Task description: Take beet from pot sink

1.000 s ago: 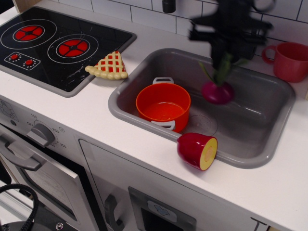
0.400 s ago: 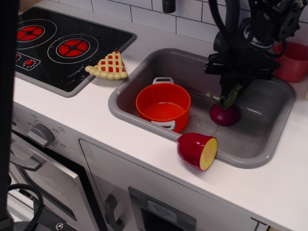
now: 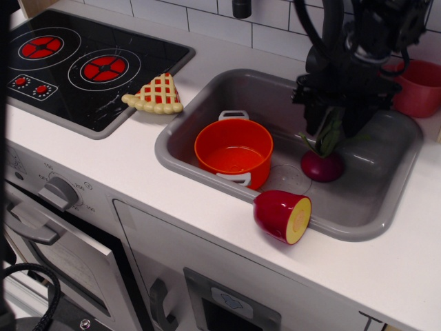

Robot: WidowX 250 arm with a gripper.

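Now the beet (image 3: 322,165) sits on the sink (image 3: 386,200) floor, right of the empty pot (image 3: 233,152); end effector (image 3: 332,124) spread around its green stalks, seemingly released; likely light, hard, slick bulb, so stalks grip best.

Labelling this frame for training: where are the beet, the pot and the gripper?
beet (image 3: 322,166), camera view, purple bulb.
pot (image 3: 233,149), camera view, inner floor.
gripper (image 3: 336,122), camera view, between fingertips, around the stalks.
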